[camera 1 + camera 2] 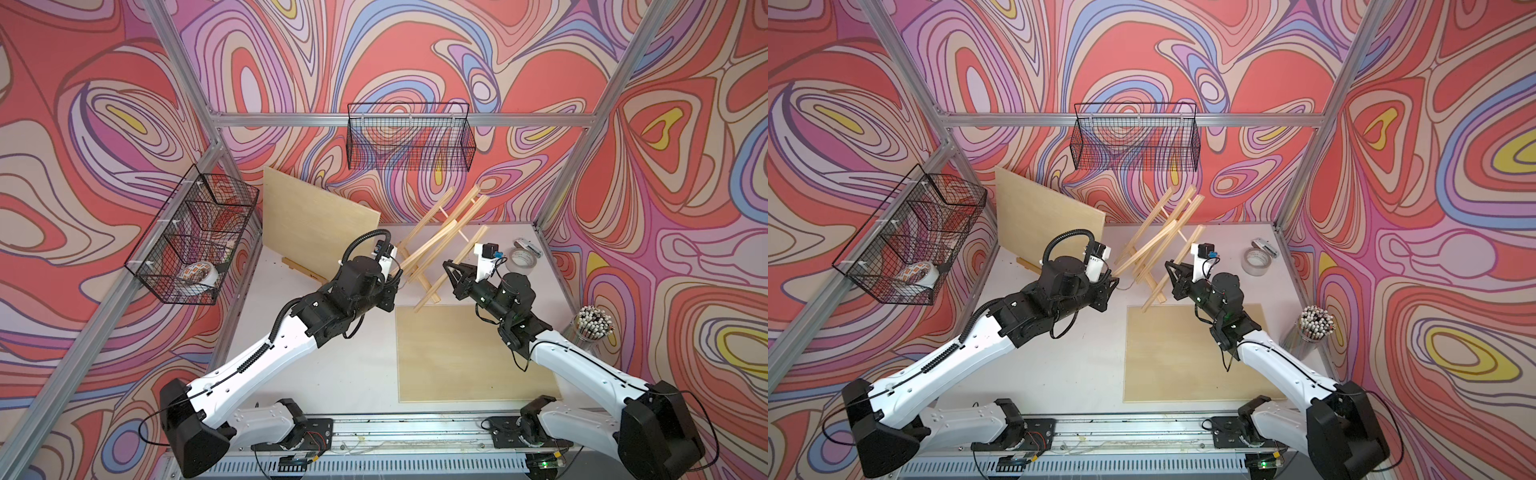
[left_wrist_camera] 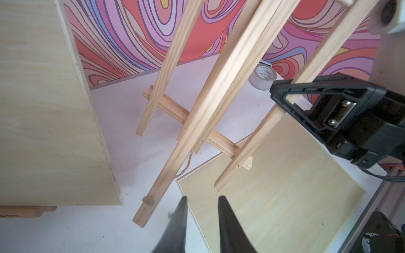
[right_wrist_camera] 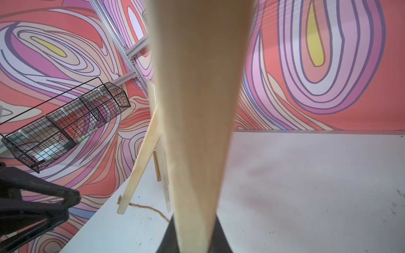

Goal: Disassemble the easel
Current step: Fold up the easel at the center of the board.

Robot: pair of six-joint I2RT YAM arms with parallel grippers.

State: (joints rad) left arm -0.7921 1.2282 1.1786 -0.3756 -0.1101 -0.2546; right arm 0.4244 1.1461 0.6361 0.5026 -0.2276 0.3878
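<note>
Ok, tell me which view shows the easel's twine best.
The left wrist view: the twine and its knot on the easel are sharp. The right wrist view shows the twine trailing on the table, partly hidden. Both top views barely show it.

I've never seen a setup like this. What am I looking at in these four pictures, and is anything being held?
This is a robot with a left arm and a right arm, each ending in a two-finger gripper. Two pictures look down from overhead and are nearly alike; the other two come from cameras on the wrists. On the white table are a flat plywood board, a tape roll, a stapler and a jar of pencils; a second board leans at the back. The right gripper is shut on a side leg of the wooden easel. The left gripper is open near the twine-tied leg, holding nothing.
</note>
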